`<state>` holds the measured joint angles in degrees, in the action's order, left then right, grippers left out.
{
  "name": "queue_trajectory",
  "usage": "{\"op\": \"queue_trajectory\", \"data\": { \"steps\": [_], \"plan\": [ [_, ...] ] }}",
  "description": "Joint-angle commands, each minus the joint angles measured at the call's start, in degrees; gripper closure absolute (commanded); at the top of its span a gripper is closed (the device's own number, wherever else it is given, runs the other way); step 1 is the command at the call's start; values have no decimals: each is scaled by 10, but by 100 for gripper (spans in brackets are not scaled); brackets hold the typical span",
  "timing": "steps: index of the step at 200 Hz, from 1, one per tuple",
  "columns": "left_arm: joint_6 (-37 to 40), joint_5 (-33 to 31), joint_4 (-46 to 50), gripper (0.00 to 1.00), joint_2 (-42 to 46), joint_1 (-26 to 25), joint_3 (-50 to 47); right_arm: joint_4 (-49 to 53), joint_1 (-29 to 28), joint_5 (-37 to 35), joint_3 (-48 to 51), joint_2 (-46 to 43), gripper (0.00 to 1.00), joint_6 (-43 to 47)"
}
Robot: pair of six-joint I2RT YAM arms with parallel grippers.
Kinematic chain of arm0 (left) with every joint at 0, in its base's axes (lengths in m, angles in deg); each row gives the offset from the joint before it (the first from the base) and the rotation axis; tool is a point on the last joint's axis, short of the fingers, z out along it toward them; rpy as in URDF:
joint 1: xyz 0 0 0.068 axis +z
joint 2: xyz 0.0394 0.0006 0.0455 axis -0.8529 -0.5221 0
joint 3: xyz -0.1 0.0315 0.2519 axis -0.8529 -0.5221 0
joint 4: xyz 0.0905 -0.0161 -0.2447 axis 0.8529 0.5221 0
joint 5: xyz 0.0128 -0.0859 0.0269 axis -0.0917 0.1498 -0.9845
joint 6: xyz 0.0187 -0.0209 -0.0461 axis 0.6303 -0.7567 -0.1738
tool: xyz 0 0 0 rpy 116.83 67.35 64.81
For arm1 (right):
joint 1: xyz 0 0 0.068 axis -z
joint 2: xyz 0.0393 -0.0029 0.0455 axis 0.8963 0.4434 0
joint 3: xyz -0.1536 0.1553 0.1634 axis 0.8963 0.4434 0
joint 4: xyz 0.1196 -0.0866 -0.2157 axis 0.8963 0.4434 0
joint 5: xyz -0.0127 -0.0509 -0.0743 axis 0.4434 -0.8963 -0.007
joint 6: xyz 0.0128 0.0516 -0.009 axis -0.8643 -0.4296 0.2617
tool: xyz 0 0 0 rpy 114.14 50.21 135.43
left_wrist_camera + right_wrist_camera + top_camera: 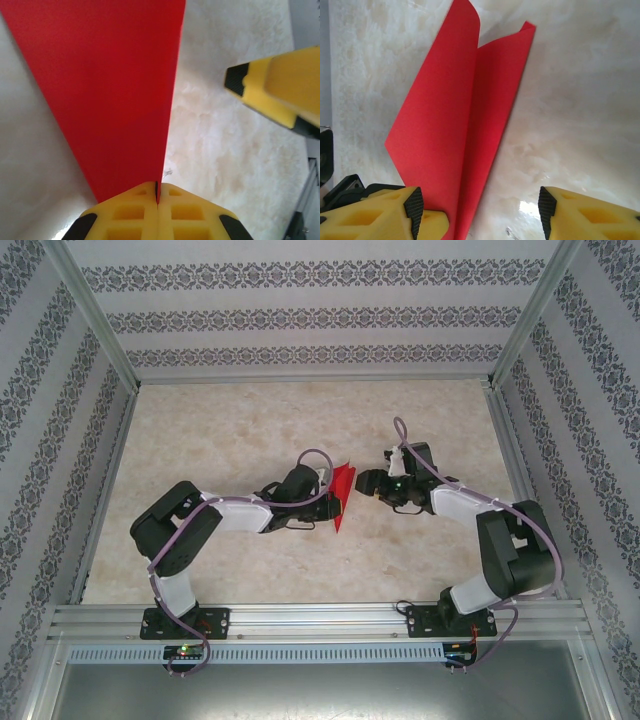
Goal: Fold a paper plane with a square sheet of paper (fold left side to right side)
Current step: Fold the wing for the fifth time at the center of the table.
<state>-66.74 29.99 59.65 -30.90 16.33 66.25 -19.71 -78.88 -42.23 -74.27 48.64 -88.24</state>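
At centre frame, paper is clamped in left end effector — right end effector, spread, should be closed squarely.

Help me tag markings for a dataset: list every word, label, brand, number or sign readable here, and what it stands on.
None can be read.
The red paper is plain.
The yellow fingers carry no marks.
The walls show ornament, not letters.
The small boards at the arm bases are too small to tell.

No readable text, label, brand, number or sign appears on anything.
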Motion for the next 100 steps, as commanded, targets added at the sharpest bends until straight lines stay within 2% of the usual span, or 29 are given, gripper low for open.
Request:
{"op": "queue_trajectory", "data": {
  "steps": [1, 100],
  "plan": [
    [-42, 25, -78, 98, -7, 12, -17, -41, -18, 7, -11, 21, 40, -22],
    [-84, 39, -152, 100, -51, 16, -34, -72, -40, -7, -22, 74, 45, -43]
  ]
}}
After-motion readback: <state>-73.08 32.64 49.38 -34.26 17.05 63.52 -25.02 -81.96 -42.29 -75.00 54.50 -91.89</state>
